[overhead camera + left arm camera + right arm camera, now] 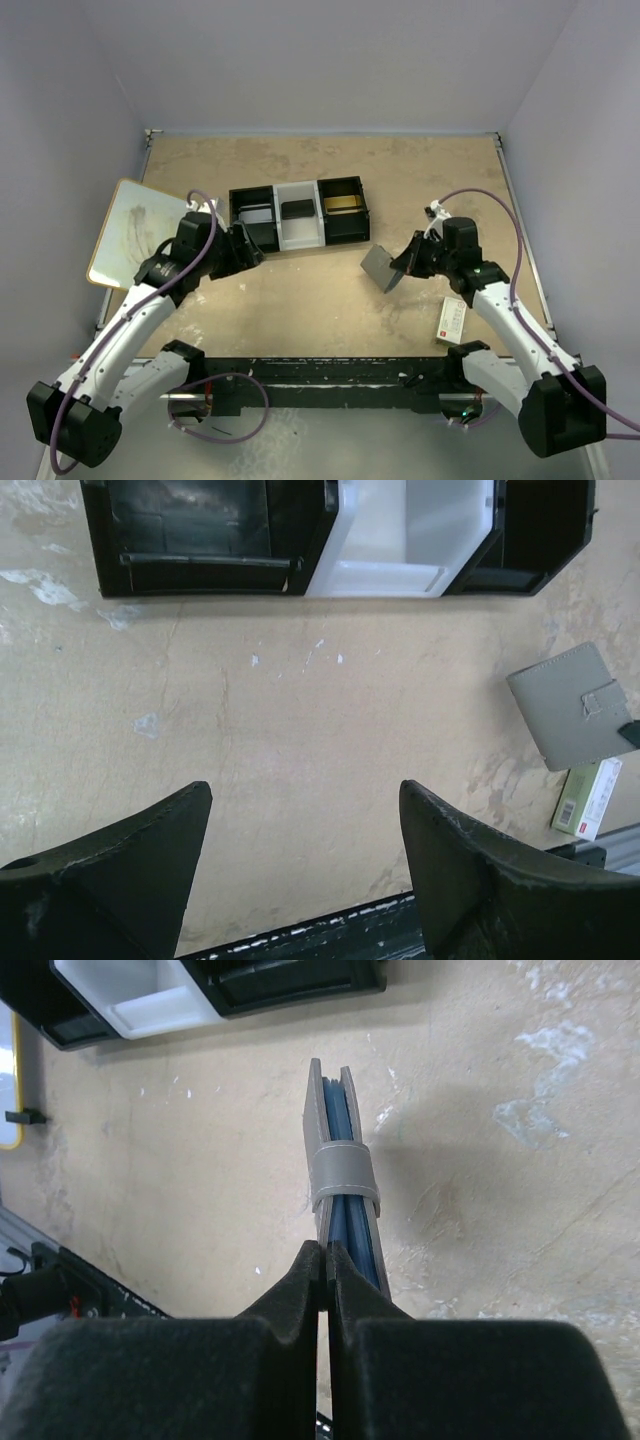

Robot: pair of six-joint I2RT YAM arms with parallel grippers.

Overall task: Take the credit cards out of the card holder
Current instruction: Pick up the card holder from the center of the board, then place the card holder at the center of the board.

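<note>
Above the tabletop (pixel 300 300), right pincer (pixel 325 1256) pinches card holder (pixel 340 1160) by edge; left pincer (pixel 305 792) spread.

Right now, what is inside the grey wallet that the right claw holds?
Between the two grey panels of the card holder, blue layers show edge-on, bound by a grey strap. The panels cover their faces, so whether they are cards or lining cannot be told.

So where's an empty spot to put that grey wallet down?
Biggest bare patch: the table middle, bordered by the tray, the left gripper, and the card holder in the right gripper. Another strip lies behind the tray. Crowded: the small box on the right, the white board on the left.
</note>
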